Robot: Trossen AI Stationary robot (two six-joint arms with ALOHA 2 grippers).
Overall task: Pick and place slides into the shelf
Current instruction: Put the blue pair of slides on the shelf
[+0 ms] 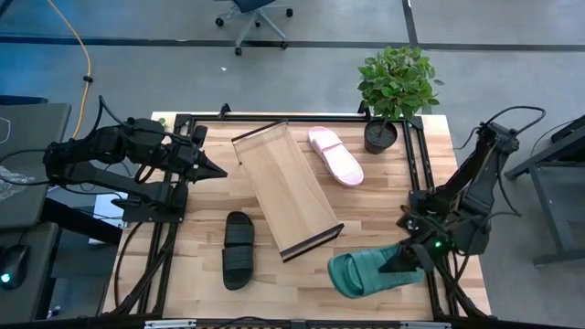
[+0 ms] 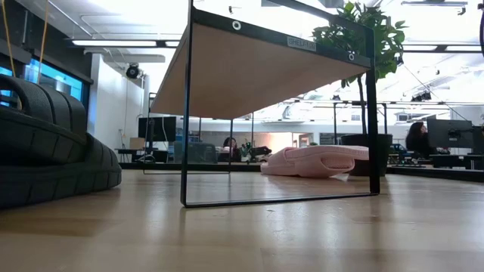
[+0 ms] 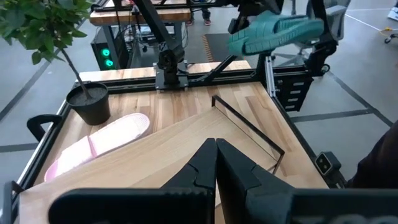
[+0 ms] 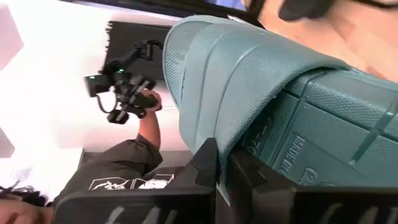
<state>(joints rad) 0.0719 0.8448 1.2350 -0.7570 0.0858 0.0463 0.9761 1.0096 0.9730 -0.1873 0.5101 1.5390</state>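
**Green slide lifted, shelf still to reach**

The right pincer (image 1: 402,260) is pinching the green slide (image 1: 366,272) by its strap, off the counter (image 1: 384,206) at the near right corner. To place it well, I would carry it level toward the shelf (image 1: 288,190) at mid-counter, clear the dark end rail, and set the sole flat before letting go. The black slide (image 1: 239,249) lies near left of the shelf, the pink slide (image 1: 335,155) beyond it by the plant (image 1: 396,87). The left pincer (image 1: 218,171), pressed together and empty, waits far left.

The right wrist view shows the strap between the fingers; only the low view shows the shelf's underside.
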